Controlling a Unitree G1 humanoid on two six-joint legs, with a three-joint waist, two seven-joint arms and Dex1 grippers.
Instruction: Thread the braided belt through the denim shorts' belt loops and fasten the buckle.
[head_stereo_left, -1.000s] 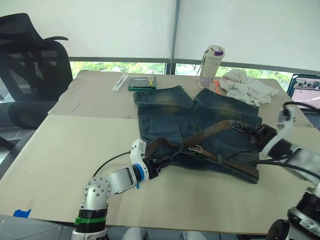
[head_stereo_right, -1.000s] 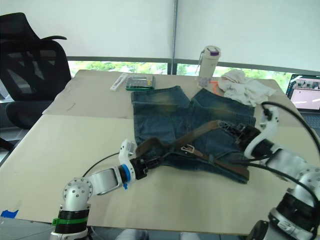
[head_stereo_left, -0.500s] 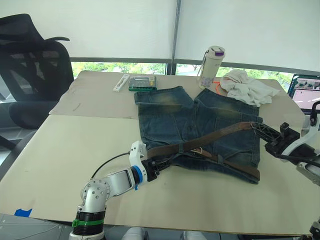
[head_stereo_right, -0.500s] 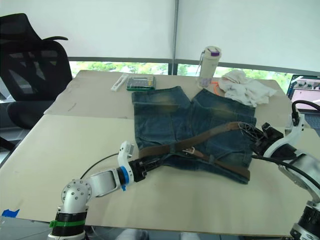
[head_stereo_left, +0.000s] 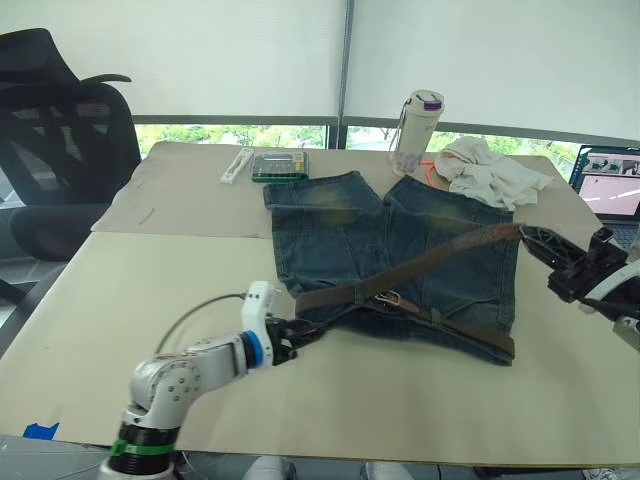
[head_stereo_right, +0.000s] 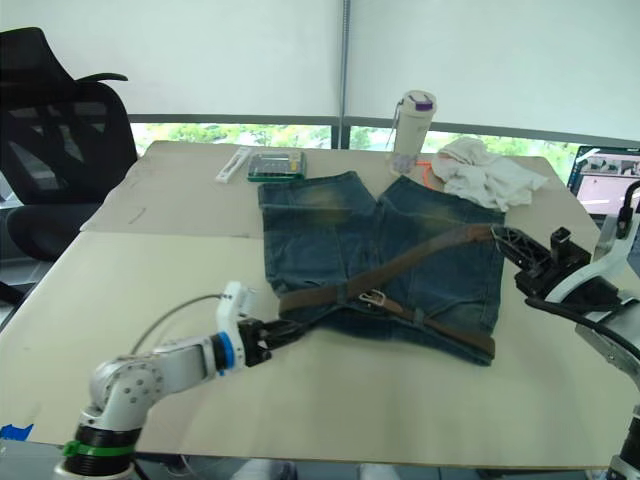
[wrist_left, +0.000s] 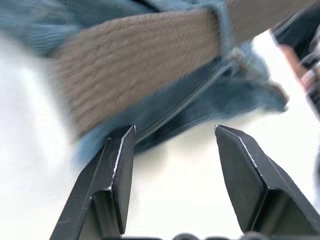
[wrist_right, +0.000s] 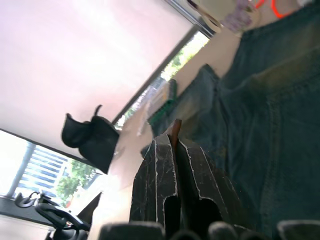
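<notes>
— As the dark brown woven braided belt (head_stereo_left: 400, 272) already passes along the waistband of the faded blue denim shorts (head_stereo_left: 390, 250), how much of the task would you say is done?

— A part only, I think. The shorts lie flat near the middle of the beige counter (head_stereo_left: 150, 290), legs toward the far edge and waistband toward the near edge. The belt runs under at least one of the small blue denim belt loops (wrist_left: 223, 22) at the left end of the waistband, and seems to go on along it toward the right. I cannot count how many loops it passes.

— And the small silver rectangular buckle (head_stereo_left: 392, 298)?

— It lies on the waistband near its middle, and I see no strap passing through it. So the fastening is not yet done, in my judgement.

— Where is the free end of the belt?

— The right gripper (head_stereo_left: 530, 236) has it. Its two black fingers are pressed together on the strap's tip, raised over the right side of the shorts, so the strap goes in a straight slanted line from the waistband up to the fingers.

— What about the left gripper (head_stereo_left: 300, 331)?

— It is low over the counter, just beside the left corner of the waistband. Its fingers are about half open and hold nothing; the denim edge and the belt lie just in front of them.

— So what remains?

— Probably to bring the held end back to the buckle, through the remaining loops if any, and fasten it.
</notes>
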